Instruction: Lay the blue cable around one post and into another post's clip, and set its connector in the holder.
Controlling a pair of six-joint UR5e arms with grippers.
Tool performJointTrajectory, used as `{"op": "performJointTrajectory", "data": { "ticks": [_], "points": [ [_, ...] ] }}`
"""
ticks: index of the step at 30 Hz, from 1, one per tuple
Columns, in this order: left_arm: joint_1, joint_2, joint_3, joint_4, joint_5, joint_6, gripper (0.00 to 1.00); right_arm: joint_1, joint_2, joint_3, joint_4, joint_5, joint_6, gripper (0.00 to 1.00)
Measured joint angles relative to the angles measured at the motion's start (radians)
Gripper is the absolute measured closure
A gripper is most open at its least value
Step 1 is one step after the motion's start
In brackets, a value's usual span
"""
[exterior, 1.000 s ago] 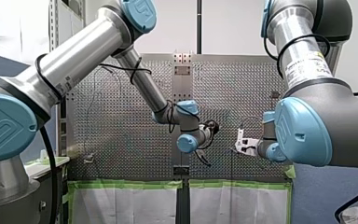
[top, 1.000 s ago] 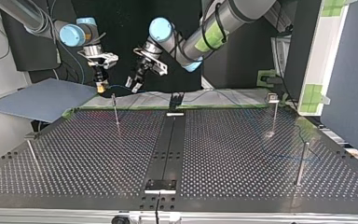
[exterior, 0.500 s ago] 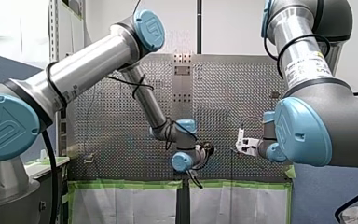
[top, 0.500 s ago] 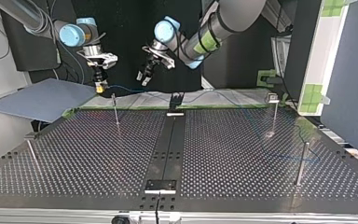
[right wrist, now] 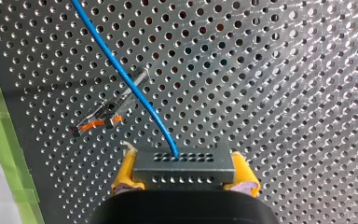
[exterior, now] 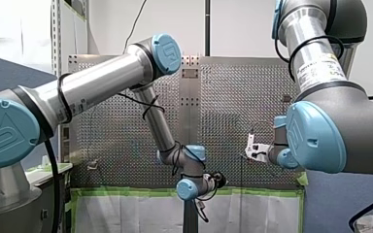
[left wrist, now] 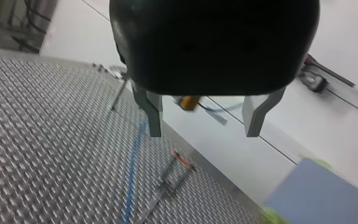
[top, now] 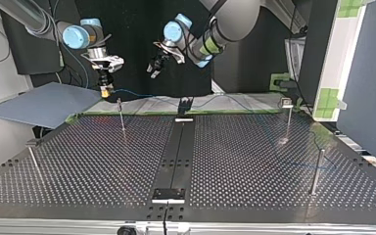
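holding the connector point(right wrist: 182, 161) square looks key: my right hand point(right wrist: 184, 173) pinches it between yellow pads, blue cable point(right wrist: 121, 70) running out past a clipped post point(right wrist: 116, 103) on the counter point(right wrist: 284, 93). beyond, upper middle of the top view, my left hand point(top: 155, 66) hangs wide, empty.

A white wall point(exterior: 243, 29) stands behind the table point(exterior: 233, 97).

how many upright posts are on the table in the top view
4: the far-left post and far-right post at the back, the near-left post by the view's left edge, the near-right post by its right edge. None seems hidden.
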Motion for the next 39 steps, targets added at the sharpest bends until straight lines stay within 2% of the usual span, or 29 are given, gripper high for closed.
{"op": "performJointTrajectory", "data": {
  "ticks": [5, 9, 28, 39],
  "points": [
    [0.01, -0.056, 0.033, -0.031, 0.001, -0.002, 0.15, 0.0, 0.0, 0.0, 0.0, 0.0, 0.0, 1.0],
    [0.017, -0.077, 0.054, -0.046, 0.002, -0.002, 0.15, 0.0, 0.0, 0.0, 0.0, 0.0, 0.0, 1.0],
    [0.012, -0.078, 0.132, -0.059, -0.013, 0.006, 0.15, 0.001, 0.0, 0.0, 0.0, 0.0, 0.001, 1.0],
    [0.006, -0.078, 0.232, -0.071, -0.052, 0.014, 0.15, 0.007, 0.0, 0.0, -0.001, 0.0, 0.003, 1.0]
  ]
}}
